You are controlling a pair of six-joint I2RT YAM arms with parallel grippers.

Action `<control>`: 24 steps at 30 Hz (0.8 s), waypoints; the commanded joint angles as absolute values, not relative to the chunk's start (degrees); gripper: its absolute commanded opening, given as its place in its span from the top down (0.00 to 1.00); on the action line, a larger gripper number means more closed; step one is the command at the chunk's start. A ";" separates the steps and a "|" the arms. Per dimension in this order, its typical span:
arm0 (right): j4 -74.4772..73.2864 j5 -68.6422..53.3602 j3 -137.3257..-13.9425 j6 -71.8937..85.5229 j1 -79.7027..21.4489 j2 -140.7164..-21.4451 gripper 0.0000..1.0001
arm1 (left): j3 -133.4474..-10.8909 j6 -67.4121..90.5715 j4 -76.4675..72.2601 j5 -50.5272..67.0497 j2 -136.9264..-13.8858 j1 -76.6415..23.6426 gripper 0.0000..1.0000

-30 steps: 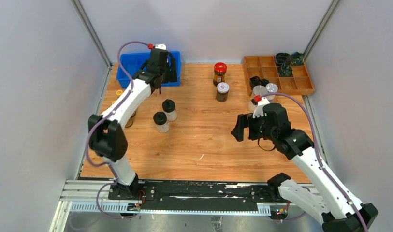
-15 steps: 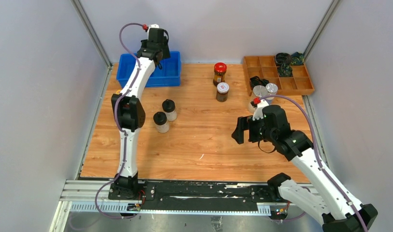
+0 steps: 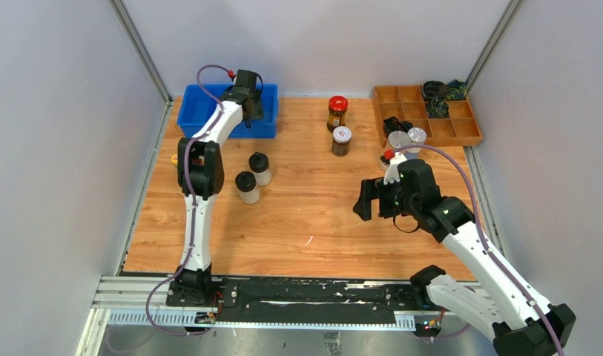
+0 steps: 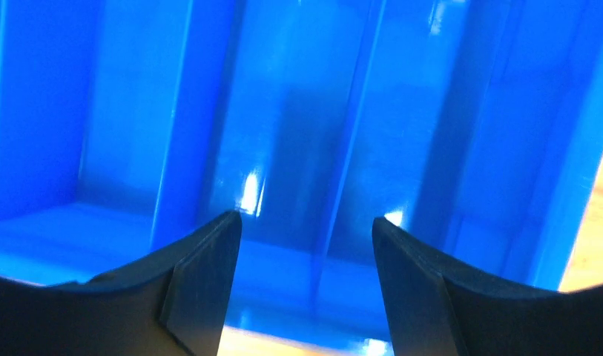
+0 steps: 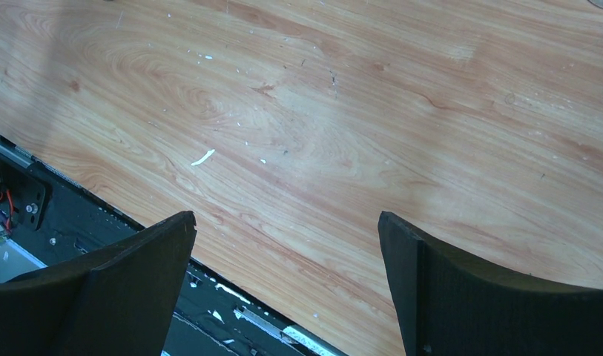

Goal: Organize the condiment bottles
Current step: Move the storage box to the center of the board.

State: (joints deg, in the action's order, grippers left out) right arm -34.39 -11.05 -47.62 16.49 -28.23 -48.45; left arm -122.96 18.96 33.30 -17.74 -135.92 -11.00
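Two black-lidded clear shakers [image 3: 259, 167] [image 3: 246, 187] stand left of centre. The red-lidded jar [image 3: 337, 112] and the white-lidded dark jar [image 3: 341, 140] stand at the back centre. Two silver-lidded jars [image 3: 398, 139] [image 3: 417, 135] stand by the wooden tray. The yellow-capped sauce bottles are hidden behind the left arm. My left gripper [image 3: 251, 108] [image 4: 305, 222] is open and empty over the right part of the blue bin [image 3: 205, 111] [image 4: 283, 148]. My right gripper [image 3: 366, 200] [image 5: 287, 219] is open and empty above bare table, right of centre.
A wooden compartment tray [image 3: 461, 132] with black and green coiled items sits at the back right. Grey walls close in both sides and the back. The black base rail [image 3: 298, 293] [image 5: 31, 215] runs along the near edge.
My left gripper rose from the bin up the back wall, then came down over the bin's right part. My right gripper drifted slightly left. No bottle moved.
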 commanded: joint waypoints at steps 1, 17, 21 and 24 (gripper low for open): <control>-33.94 -12.21 -47.25 15.55 -28.56 -48.53 0.00 | -121.79 20.54 32.13 -16.79 -134.15 -10.99 0.30; -33.40 -12.71 -46.73 15.66 -28.52 -48.10 0.00 | -113.90 21.44 31.95 -15.95 -132.07 -11.68 0.46; -33.40 -13.12 -46.93 15.67 -28.55 -47.87 0.00 | -112.13 20.48 33.59 -16.17 -131.75 -12.02 0.58; -33.41 -13.32 -46.76 15.83 -28.54 -47.26 0.00 | -110.89 20.04 33.92 -15.58 -131.54 -12.17 0.74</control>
State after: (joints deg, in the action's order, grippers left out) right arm -33.41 -12.23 -46.92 16.47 -28.23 -48.49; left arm -112.46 20.60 32.12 -16.27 -133.93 -11.53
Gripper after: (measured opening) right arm 0.999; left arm 0.334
